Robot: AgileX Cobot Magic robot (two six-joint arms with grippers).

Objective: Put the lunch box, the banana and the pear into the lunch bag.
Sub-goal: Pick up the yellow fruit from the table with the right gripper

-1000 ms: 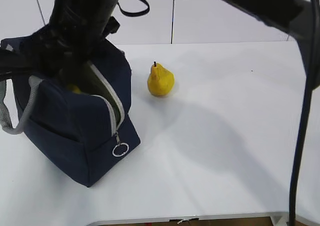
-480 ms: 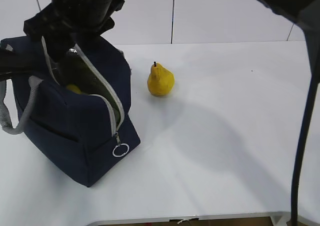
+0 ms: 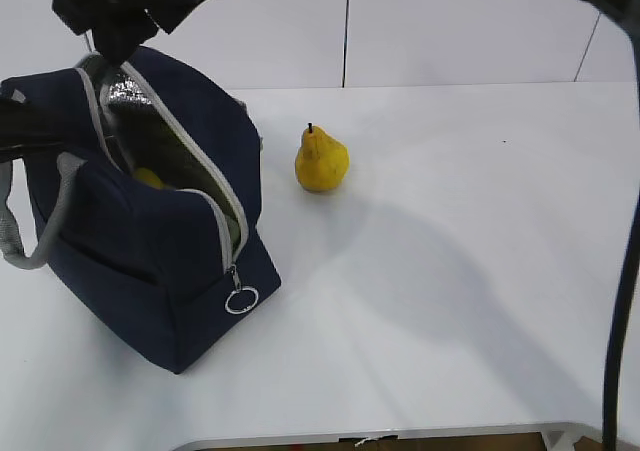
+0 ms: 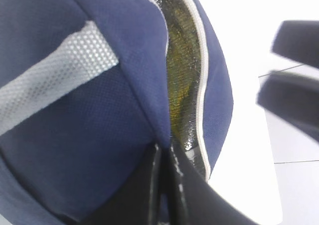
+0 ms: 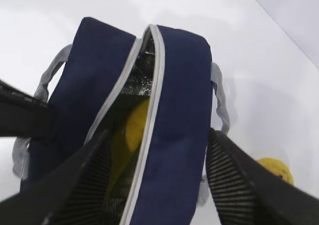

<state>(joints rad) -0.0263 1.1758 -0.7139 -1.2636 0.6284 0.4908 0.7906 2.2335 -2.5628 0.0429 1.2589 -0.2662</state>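
Note:
The navy lunch bag (image 3: 150, 261) stands open at the left of the table, its silver lining showing. Inside it lies the yellow banana (image 3: 150, 178), also seen from above in the right wrist view as the banana (image 5: 134, 127). The pear (image 3: 321, 161) stands upright on the table to the right of the bag. My left gripper (image 4: 164, 157) is shut on the bag's (image 4: 75, 135) fabric rim, beside the opening. High over the opening hangs my right gripper (image 5: 158, 135), open and with nothing in it. The lunch box is hidden from every view.
The bag's grey handle (image 3: 20, 241) hangs off its left side, and the zipper's ring pull (image 3: 240, 299) dangles at the front corner. A black cable (image 3: 615, 351) runs down the right edge. The table's front edge (image 3: 380, 436) is near.
My right gripper has risen up out of the bag's opening, uncovering the lining and the banana. The bag, the pear and the left gripper have stayed put.

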